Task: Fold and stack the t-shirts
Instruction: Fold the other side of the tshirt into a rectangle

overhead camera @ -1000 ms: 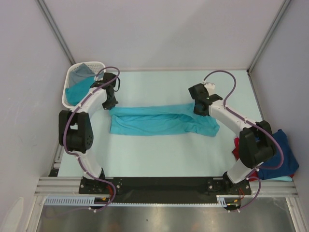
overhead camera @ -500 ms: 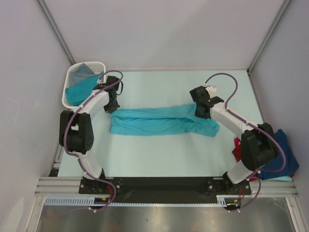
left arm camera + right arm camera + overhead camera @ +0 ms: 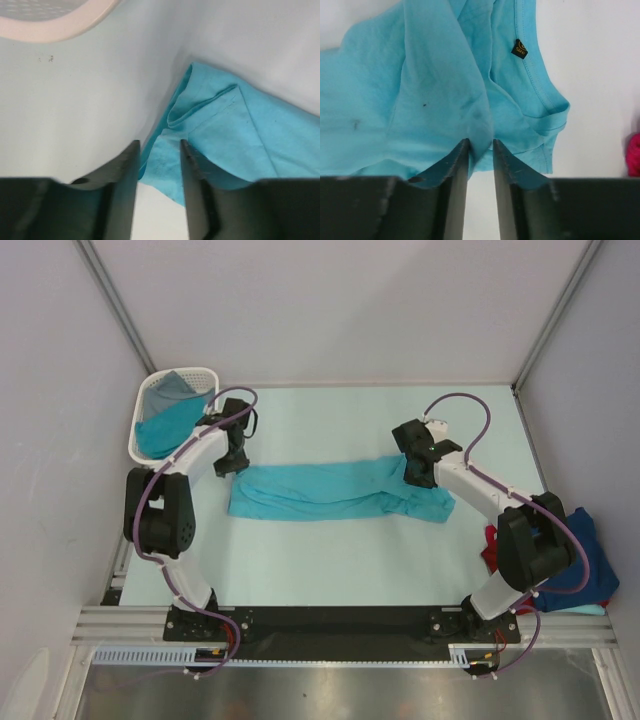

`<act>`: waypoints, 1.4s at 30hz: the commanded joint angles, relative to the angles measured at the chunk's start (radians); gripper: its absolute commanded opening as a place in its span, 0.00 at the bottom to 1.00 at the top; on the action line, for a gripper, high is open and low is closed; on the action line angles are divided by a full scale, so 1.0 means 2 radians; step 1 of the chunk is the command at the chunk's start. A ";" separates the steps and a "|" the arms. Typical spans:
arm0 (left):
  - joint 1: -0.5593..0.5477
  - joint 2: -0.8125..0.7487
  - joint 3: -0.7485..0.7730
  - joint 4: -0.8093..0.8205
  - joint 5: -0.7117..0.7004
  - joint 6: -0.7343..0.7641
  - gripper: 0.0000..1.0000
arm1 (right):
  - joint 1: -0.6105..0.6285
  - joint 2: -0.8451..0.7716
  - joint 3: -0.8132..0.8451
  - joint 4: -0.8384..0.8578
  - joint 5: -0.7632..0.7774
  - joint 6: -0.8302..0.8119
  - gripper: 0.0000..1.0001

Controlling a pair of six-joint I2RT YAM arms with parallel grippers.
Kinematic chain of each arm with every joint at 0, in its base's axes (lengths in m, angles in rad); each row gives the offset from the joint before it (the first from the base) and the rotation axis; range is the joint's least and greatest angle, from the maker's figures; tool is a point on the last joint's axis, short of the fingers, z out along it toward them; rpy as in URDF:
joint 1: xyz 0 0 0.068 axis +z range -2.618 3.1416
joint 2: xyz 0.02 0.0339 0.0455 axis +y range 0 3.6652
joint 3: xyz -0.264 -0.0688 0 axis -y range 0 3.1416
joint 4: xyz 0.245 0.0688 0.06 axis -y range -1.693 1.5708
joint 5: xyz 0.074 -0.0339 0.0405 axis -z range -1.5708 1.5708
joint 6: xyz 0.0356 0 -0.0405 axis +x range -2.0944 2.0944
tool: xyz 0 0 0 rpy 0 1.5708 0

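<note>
- Slackened since a second ago, the teal t-shirt (image 3: 330,490) lies as a long folded band across the table (image 3: 330,570), no longer drawn taut.
- Left pincer (image 3: 157,145) stands open over the band's left corner, holding nothing.
- Right pincer (image 3: 480,142) is barely parted around a cloth ridge; grip cannot be told.
- Navy t-shirt (image 3: 592,560) sits at the table's right edge.

A white slotted basket (image 3: 190,371) sits at the pale table's (image 3: 340,560) far-left corner.

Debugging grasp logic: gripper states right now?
Left gripper: open, teal t-shirt edge between the jaws, not pinched.
Right gripper: narrow gap at a t-shirt fold; hold cannot be told.
</note>
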 commanded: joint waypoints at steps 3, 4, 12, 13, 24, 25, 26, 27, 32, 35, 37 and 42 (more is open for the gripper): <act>-0.020 -0.040 0.028 0.000 -0.023 -0.011 0.59 | 0.001 -0.023 0.034 0.017 0.010 -0.009 0.47; -0.022 -0.045 0.035 0.001 -0.025 -0.011 0.60 | 0.002 -0.023 0.038 0.018 0.012 -0.010 0.48; -0.034 -0.056 0.065 -0.001 0.003 -0.004 0.59 | 0.005 -0.025 0.048 0.032 -0.001 -0.022 0.46; -0.035 -0.052 0.060 0.000 0.011 -0.007 0.57 | 0.003 -0.022 0.046 0.036 -0.007 -0.022 0.45; -0.107 -0.059 -0.017 0.028 0.045 -0.035 0.54 | -0.037 0.064 0.087 0.025 -0.025 -0.016 0.42; -0.108 -0.059 -0.023 0.028 0.047 -0.037 0.54 | -0.041 0.076 0.092 0.023 -0.025 -0.016 0.42; -0.110 -0.063 -0.025 0.029 0.050 -0.037 0.54 | -0.047 0.080 0.104 0.022 -0.025 -0.016 0.41; -0.116 -0.065 -0.027 0.030 0.050 -0.037 0.53 | -0.048 0.084 0.110 0.021 -0.021 -0.016 0.41; -0.127 -0.066 -0.034 0.033 0.049 -0.034 0.53 | -0.049 0.104 0.144 0.041 -0.005 -0.031 0.41; -0.128 -0.058 -0.034 0.034 0.050 -0.034 0.53 | -0.054 0.138 0.171 0.036 0.000 -0.032 0.40; -0.129 -0.054 -0.033 0.034 0.051 -0.031 0.53 | -0.054 0.153 0.192 0.033 0.002 -0.032 0.40; -0.129 -0.052 -0.035 0.033 0.053 -0.027 0.53 | -0.056 0.188 0.212 0.022 -0.003 -0.032 0.38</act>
